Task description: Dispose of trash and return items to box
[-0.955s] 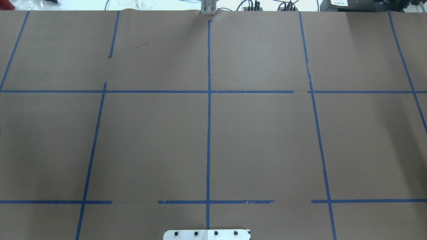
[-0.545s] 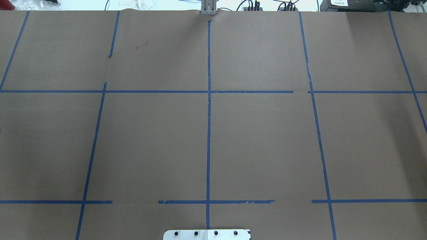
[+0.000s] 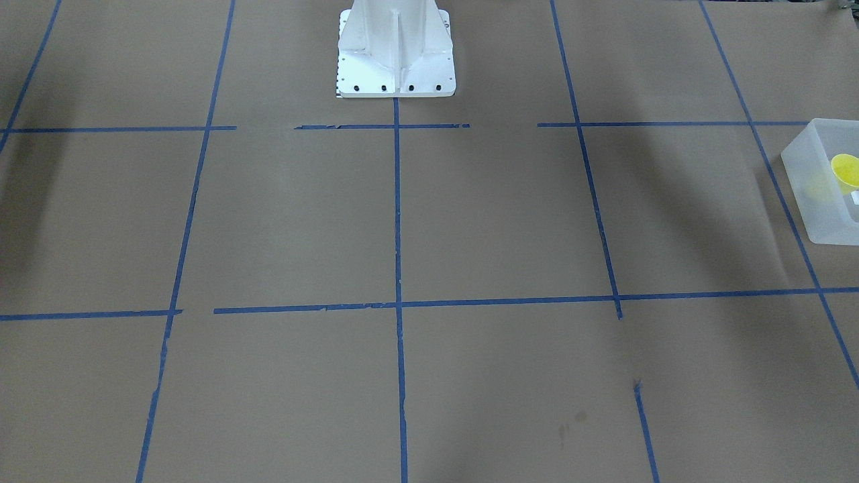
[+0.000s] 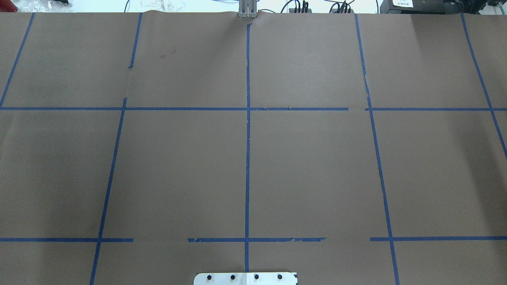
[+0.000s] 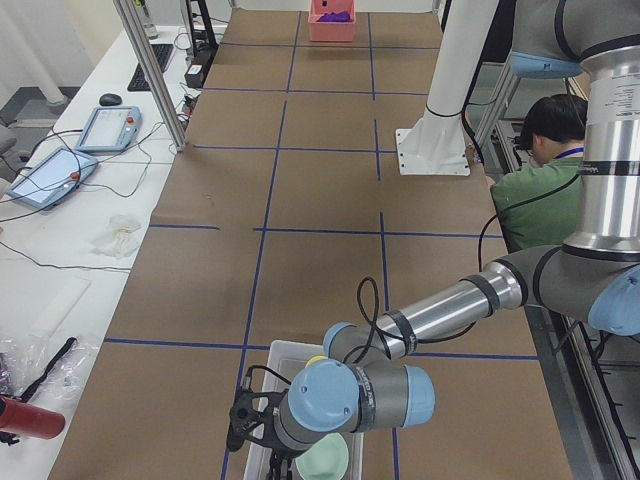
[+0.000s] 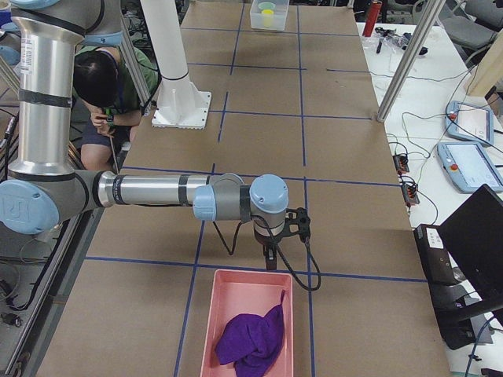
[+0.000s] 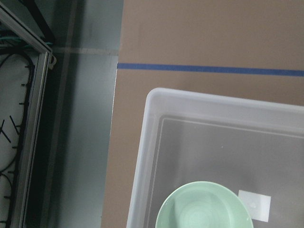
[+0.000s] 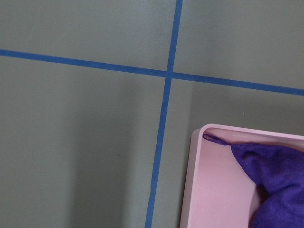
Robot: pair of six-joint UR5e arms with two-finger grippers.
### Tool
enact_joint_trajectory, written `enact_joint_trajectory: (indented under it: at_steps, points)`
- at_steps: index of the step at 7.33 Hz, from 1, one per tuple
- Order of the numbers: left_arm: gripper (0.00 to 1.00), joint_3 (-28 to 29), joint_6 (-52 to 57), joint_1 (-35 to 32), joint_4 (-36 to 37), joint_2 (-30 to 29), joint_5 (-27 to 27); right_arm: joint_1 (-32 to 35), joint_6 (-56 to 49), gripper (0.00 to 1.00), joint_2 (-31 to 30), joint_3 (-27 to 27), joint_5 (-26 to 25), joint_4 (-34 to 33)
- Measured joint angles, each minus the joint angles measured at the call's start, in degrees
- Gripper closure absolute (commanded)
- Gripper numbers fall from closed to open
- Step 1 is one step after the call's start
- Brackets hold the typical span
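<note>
Nothing moved overhead in the last second. Bowl and cup sit in box. Bowl looks light, stiff, slick; I'd pinch its rim. My left gripper: can't tell grip. Right gripper: empty, can't tell how far open.

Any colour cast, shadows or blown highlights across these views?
Right wrist: table reads grey-green, not brown, next to the pink tray. Front-facing: soft shadow bands cross the table. Overhead: strip past the far table edge is blown out white.
</note>
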Motion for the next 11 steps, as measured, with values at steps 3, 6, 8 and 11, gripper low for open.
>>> enact_joint_trajectory:
  at_steps: [3,6,8,11]
  points:
    - [0.0,-7.9,-0.1,6.3,-1.7,0.2,0.1,0.0,0.2,0.0,-0.1,0.0,-0.1,0.1]
    - [0.0,-17.5,-3.1,11.5,6.2,1.1,0.4,0.0,0.3,0.0,-0.2,-0.1,-0.1,0.1]
    - [0.0,-21.8,-8.4,14.6,14.3,1.2,0.5,0.0,0.4,0.0,-0.3,-0.1,-0.1,0.1]
    - [0.0,-21.9,-12.4,20.0,17.1,3.0,0.4,0.0,0.4,0.0,-0.3,-0.3,-0.1,0.1]
